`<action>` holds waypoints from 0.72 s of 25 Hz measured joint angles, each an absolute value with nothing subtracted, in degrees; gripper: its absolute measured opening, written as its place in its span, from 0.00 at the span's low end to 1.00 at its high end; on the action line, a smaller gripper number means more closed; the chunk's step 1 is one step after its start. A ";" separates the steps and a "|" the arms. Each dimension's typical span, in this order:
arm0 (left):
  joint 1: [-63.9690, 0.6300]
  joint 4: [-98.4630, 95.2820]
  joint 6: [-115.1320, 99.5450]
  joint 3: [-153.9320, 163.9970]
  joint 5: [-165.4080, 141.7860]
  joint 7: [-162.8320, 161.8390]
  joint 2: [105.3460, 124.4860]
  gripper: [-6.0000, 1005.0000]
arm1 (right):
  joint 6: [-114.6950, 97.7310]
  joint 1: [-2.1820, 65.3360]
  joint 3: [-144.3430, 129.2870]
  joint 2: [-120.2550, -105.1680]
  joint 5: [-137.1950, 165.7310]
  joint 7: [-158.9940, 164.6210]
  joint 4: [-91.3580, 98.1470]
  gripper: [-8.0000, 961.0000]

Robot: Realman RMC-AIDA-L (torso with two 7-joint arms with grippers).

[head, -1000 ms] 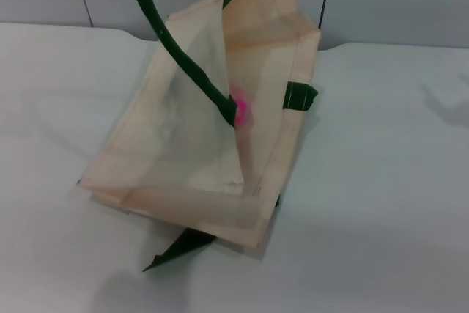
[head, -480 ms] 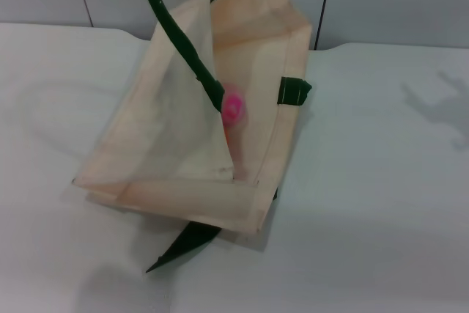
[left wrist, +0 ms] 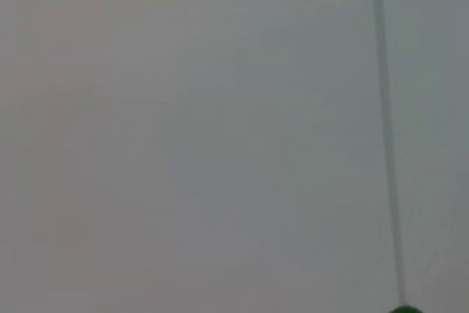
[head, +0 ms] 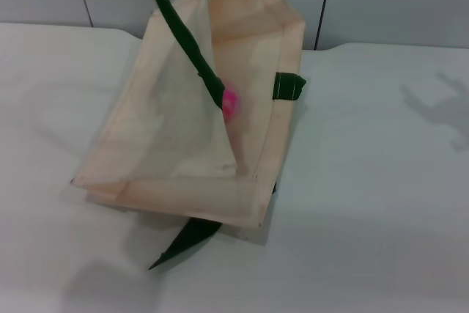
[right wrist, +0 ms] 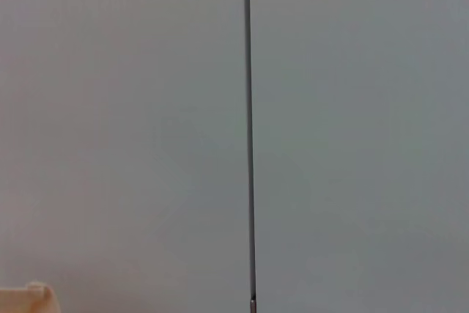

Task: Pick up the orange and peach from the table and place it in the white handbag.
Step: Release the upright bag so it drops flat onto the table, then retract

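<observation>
End effectors unseen, white handbag (head: 183, 144) tilted, handles up

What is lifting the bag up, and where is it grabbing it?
It cannot be told. The white handbag is pulled up by its green handle, which runs out of the top of the head view; no tool is visible.

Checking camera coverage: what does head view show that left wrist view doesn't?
Head view only: the white handbag lifted by its green handle, a pink spot of the peach in the bag's opening, the white table, and a green side tab. No orange and no gripper shows.

Left wrist view only: nothing distinct beyond a tiny green sliver at the frame's edge.

Shared: the grey panelled wall with a dark vertical seam.
</observation>
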State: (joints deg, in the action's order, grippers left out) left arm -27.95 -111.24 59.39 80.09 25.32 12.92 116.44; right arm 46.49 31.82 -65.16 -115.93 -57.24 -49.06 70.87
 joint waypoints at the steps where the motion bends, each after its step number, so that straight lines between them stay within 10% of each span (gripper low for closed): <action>1: -27.93 -110.79 59.04 79.88 26.80 14.04 116.42 0.54 | 46.65 31.85 -65.11 -115.93 -57.24 -49.05 70.86 0.90; 18: -27.67 -104.13 54.49 79.28 42.30 26.50 116.40 0.54 | 48.94 32.99 -64.35 -115.93 -57.21 -49.17 70.15 0.90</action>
